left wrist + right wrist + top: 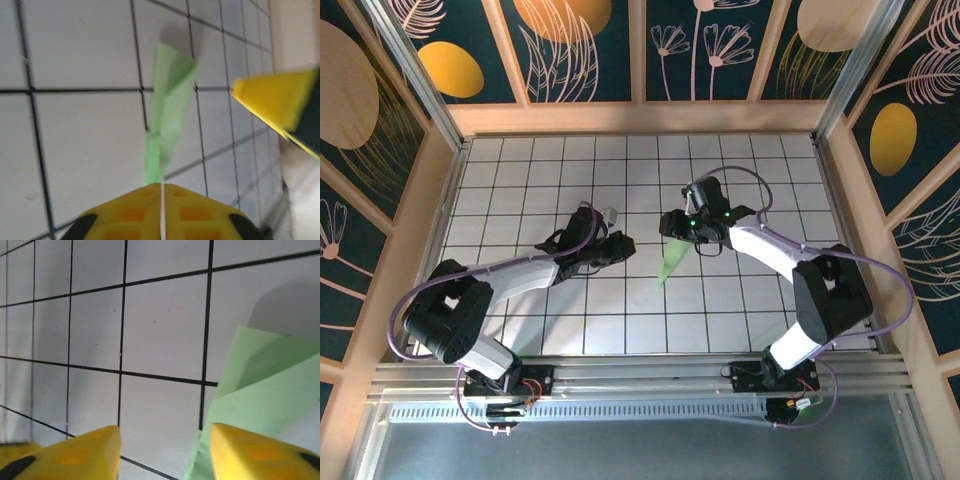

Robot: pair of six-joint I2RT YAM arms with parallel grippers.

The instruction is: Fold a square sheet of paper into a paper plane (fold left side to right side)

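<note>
Pale green paper plane [671, 262] lies on the white tiled table [620, 320], between the two arms. Its wide end is up by the right gripper [672, 225] and its narrow point is toward the near edge. It is folded and creased, with one flap raised.

Right gripper [165, 432]: jaws stand apart, with bare tile between the yellow fingertips. The plane [260, 390] sits at the right-hand finger, mostly beside and behind it. Only a sliver of green edge shows inside the gap. Nothing is gripped.

Left gripper [162, 192]: fingers are pressed almost together, with a hairline seam between them. In its wrist view the plane [167, 100] runs straight ahead from the fingertips, its near end hidden behind them. From overhead the left gripper [620, 247] is to the left of the plane and apart from it, with tile showing between, so it has no hold. A blurred yellow finger [275, 100] of the right gripper shows to the right of the plane's wide end.
</note>
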